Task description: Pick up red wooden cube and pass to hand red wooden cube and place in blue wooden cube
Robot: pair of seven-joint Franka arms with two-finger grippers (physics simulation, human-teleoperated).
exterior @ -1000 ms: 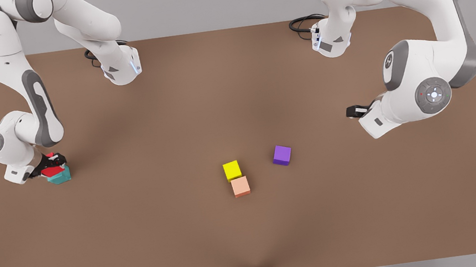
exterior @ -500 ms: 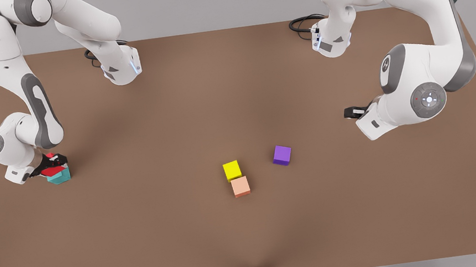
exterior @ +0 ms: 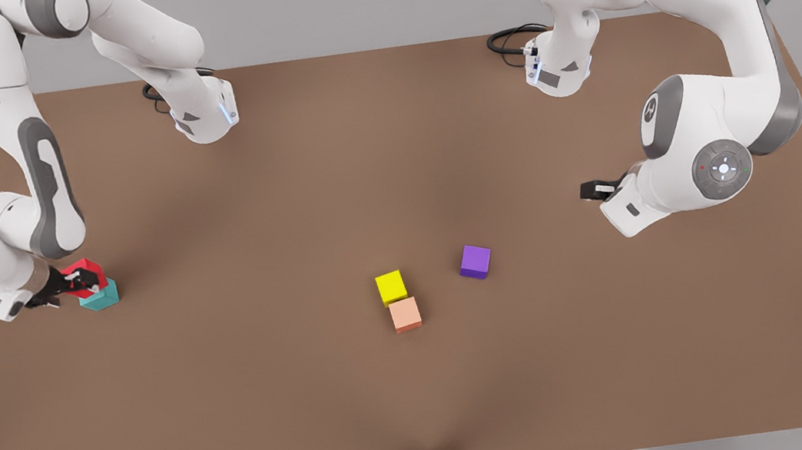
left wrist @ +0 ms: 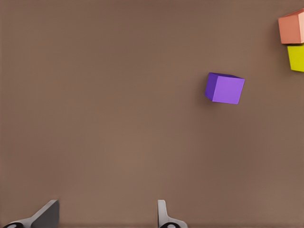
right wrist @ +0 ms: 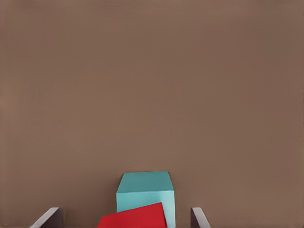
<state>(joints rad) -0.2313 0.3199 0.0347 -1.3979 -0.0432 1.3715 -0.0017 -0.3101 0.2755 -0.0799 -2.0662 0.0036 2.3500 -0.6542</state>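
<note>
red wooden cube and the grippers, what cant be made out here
- Red wooden cube: cut off by the right wrist view's edge; in the front view the right gripper partly covers it, so flat seating on the blue wooden cube is unclear.
- Left gripper: fingers cut by the left wrist view's edge.

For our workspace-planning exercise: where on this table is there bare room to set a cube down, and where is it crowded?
Bare table runs along the near edge and across the middle toward the arm bases. Crowded: the cluster of yellow cube, salmon cube and purple cube, and the front view's left, where the right gripper stands open around the red cube on the teal cube. The left gripper waits open.
</note>
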